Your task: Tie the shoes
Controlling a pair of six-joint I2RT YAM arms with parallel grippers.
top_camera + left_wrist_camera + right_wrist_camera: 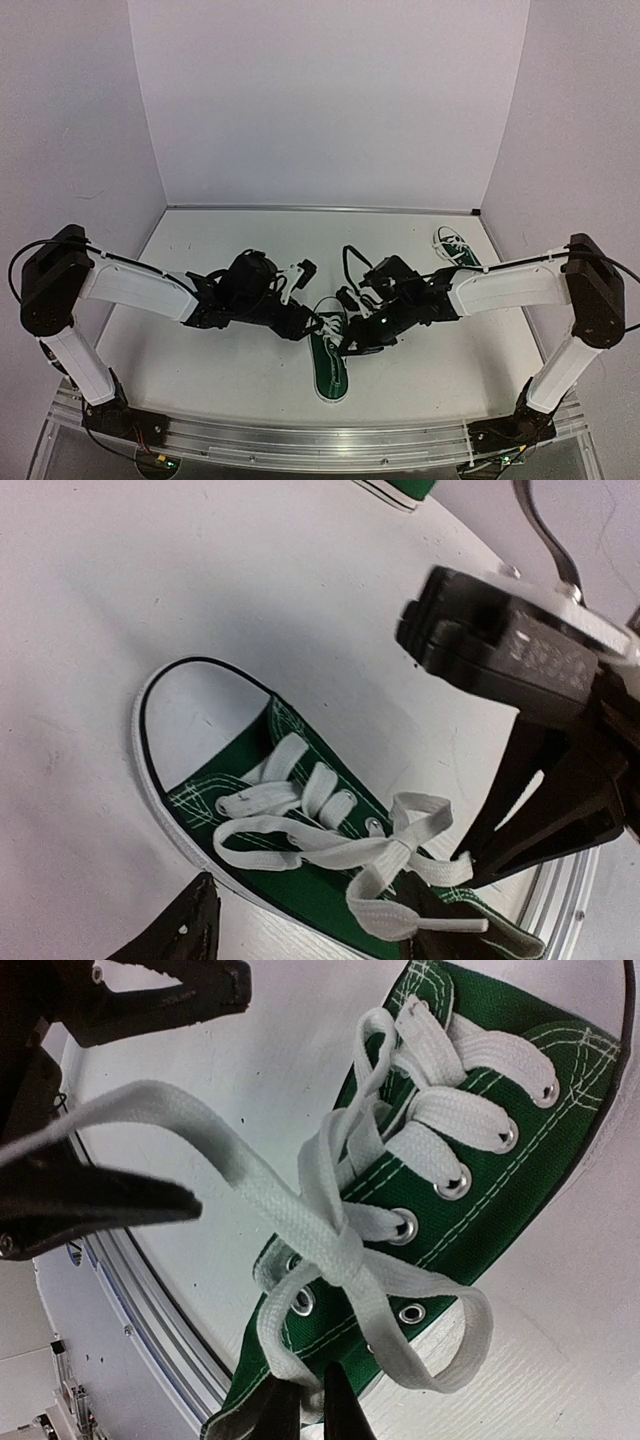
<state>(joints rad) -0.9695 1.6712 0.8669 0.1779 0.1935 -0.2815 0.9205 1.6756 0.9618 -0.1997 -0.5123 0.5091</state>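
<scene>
Right claw (305, 1405) is nearly closed, pinching a white lace (300, 1200) of the green shoe (328, 365). That shoe lies mid-counter (240, 385), toe toward the arms. Left claw (312, 905) gapes, lace strand between its fingers. Second shoe (455, 247) sits back right.

High rear view overlooks table (220, 260); close wrist views share one shoe (328, 365).

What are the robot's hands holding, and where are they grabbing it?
The right gripper looks pinched on the white lace, at one of its loops. The left gripper is open and holds nothing.
</scene>
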